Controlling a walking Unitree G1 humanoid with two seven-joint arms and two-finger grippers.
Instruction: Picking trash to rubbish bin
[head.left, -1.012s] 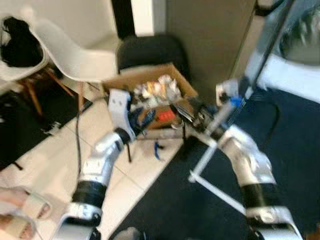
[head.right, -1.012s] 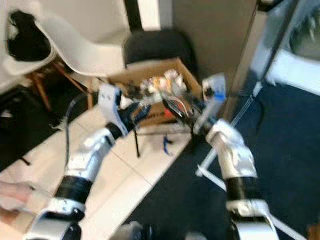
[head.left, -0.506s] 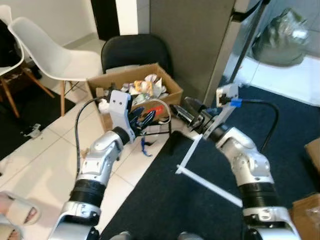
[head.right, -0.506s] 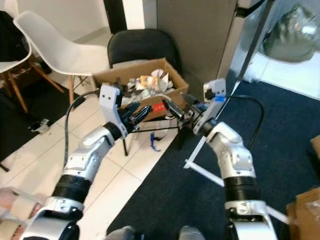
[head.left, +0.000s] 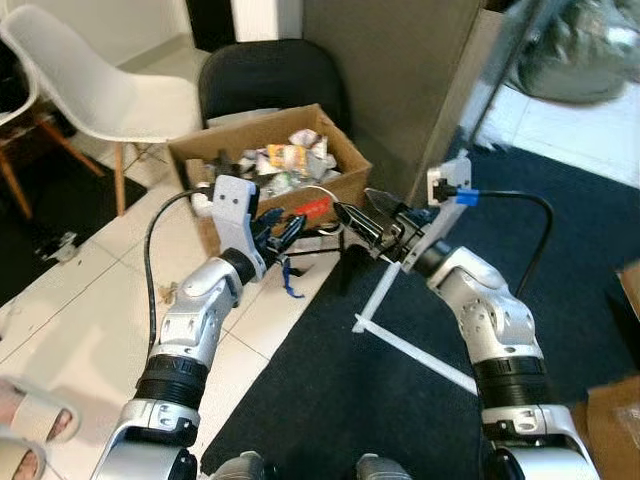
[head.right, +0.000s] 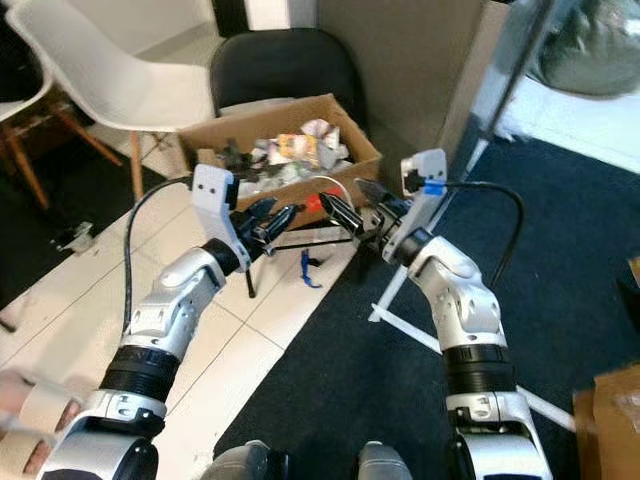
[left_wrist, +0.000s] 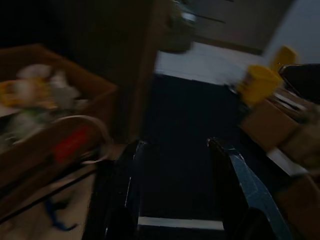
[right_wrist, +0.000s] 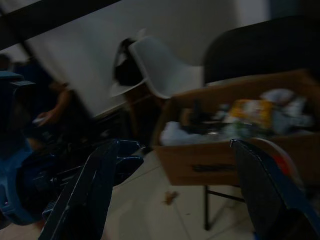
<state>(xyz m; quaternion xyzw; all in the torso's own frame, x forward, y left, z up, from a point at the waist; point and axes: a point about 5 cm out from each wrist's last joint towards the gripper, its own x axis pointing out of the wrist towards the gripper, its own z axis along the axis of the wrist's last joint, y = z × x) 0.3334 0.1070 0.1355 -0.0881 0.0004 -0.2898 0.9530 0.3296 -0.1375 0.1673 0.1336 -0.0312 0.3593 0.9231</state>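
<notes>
both grippers, left and right, are hovering wide open and empty at 6 o'clock of the cardboard box; risk: advancing and snagging the black wire stand

White tiled floor meets a dark carpet. A trash-filled cardboard box is parked on a stand above the tiles just beyond both grippers.

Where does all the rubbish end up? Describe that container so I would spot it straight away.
Find the black chair against the grey wall. Right in front of it on a black-legged stand sits an open cardboard box heaped with crumpled wrappers. It has a red label on its front, unlike the white chair beside it.
</notes>
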